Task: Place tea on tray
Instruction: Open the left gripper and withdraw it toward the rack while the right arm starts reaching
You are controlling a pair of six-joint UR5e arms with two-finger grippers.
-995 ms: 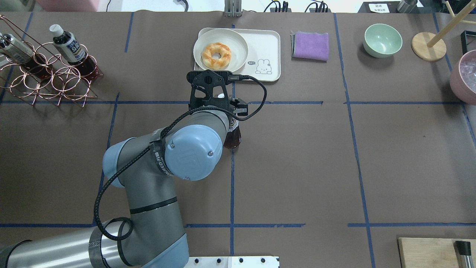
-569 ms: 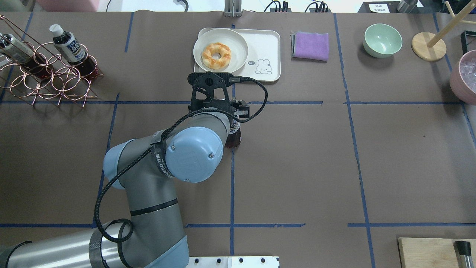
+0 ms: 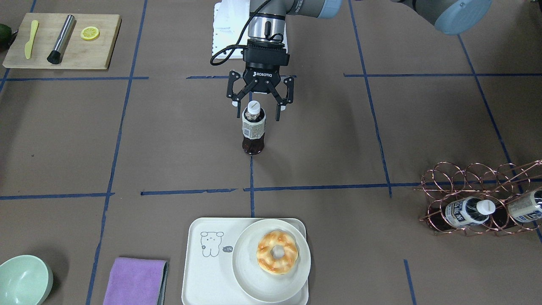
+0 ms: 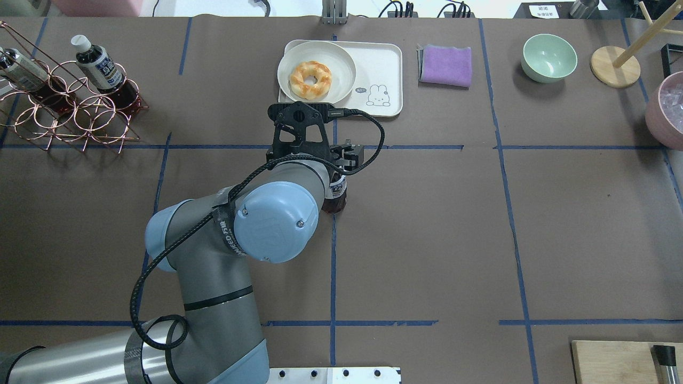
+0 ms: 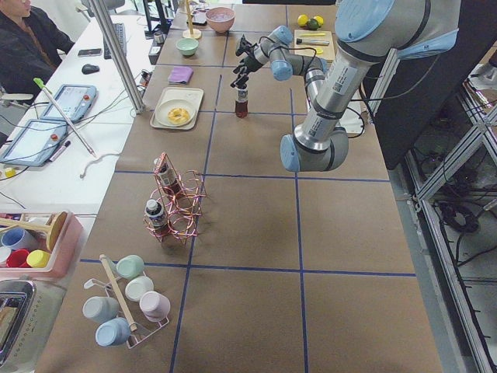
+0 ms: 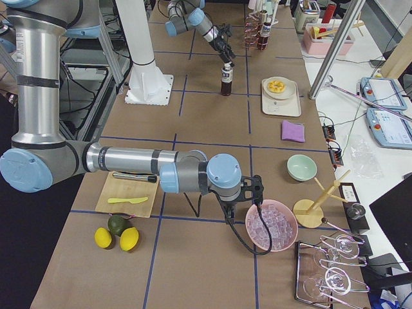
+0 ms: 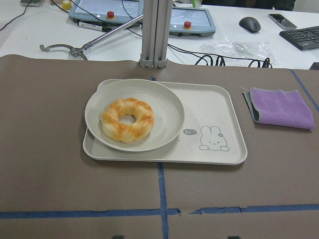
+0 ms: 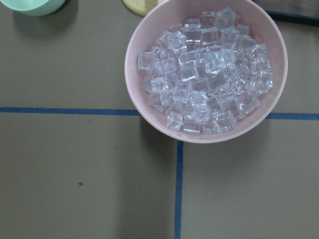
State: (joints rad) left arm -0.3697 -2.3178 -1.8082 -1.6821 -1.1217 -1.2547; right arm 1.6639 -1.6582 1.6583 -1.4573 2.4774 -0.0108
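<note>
The left gripper stood open astride the tea's cap, apparently not touching. I could not tell the right gripper's opening.

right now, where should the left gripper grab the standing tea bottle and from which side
Take the tea bottle at its labelled upper body, just below the white cap, coming straight down from above. It stands upright, and the open left gripper hangs over it, a finger on each side of the cap.

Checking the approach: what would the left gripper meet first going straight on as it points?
Likely the tea bottle, standing upright just below the open left gripper; depth is unclear.
</note>
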